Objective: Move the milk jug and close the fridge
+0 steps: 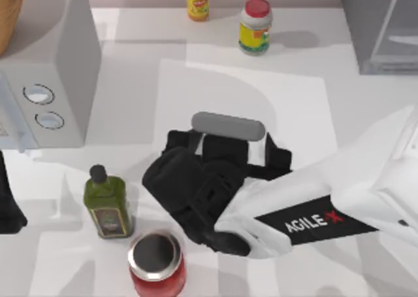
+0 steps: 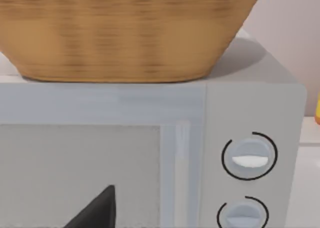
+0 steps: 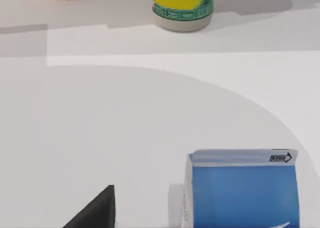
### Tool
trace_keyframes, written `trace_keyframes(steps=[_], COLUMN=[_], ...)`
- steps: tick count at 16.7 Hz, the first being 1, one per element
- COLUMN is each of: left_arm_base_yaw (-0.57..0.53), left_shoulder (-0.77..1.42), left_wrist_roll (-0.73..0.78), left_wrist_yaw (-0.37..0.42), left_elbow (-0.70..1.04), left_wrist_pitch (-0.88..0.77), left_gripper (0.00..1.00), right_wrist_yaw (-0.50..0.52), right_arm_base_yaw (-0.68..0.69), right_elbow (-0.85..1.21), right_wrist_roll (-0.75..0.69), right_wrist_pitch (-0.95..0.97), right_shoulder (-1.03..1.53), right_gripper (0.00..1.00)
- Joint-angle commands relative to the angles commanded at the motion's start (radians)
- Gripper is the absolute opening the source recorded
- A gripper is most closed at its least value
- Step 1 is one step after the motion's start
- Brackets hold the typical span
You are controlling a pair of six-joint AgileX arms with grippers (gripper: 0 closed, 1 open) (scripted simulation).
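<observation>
The milk jug (image 3: 242, 193) is a small blue carton with a pale top, standing close in front of my right gripper in the right wrist view. From above, its grey top (image 1: 227, 126) shows just beyond my right gripper (image 1: 227, 150) at mid-table. The gripper is open, with its black fingers (image 1: 177, 142) spread to either side and nothing held. One dark fingertip (image 3: 100, 205) shows beside the carton. The fridge (image 1: 382, 32), grey with a pale glassy door, stands at the far right corner. My left gripper (image 1: 8, 202) is parked at the left edge.
A white appliance with two round dials (image 1: 46, 81) stands at the far left, with a wicker basket (image 2: 125, 32) on top. A green bottle (image 1: 108, 202) and a red jar (image 1: 157, 264) stand front left. A yellow-labelled jar (image 1: 255, 26) and an orange bottle (image 1: 198, 1) stand at the back.
</observation>
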Motion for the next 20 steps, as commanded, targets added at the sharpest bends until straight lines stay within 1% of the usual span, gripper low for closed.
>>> trace_keyframes(steps=[8, 12, 20], left_arm_base_yaw=[0.000, 0.000, 0.000], left_shoulder=[0.000, 0.000, 0.000], left_wrist_roll=[0.000, 0.000, 0.000], left_wrist_yaw=[0.000, 0.000, 0.000], left_elbow=[0.000, 0.000, 0.000], left_wrist_pitch=[0.000, 0.000, 0.000], left_gripper=[1.00, 1.00, 1.00], right_wrist_yaw=[-0.064, -0.065, -0.065], right_arm_base_yaw=[-0.079, -0.081, -0.081], right_elbow=[0.048, 0.049, 0.049], right_wrist_roll=[-0.112, -0.115, -0.115], right_wrist_pitch=[0.128, 0.132, 0.132], right_shoulder=[0.077, 0.079, 0.079], right_gripper=[1.00, 1.00, 0.40])
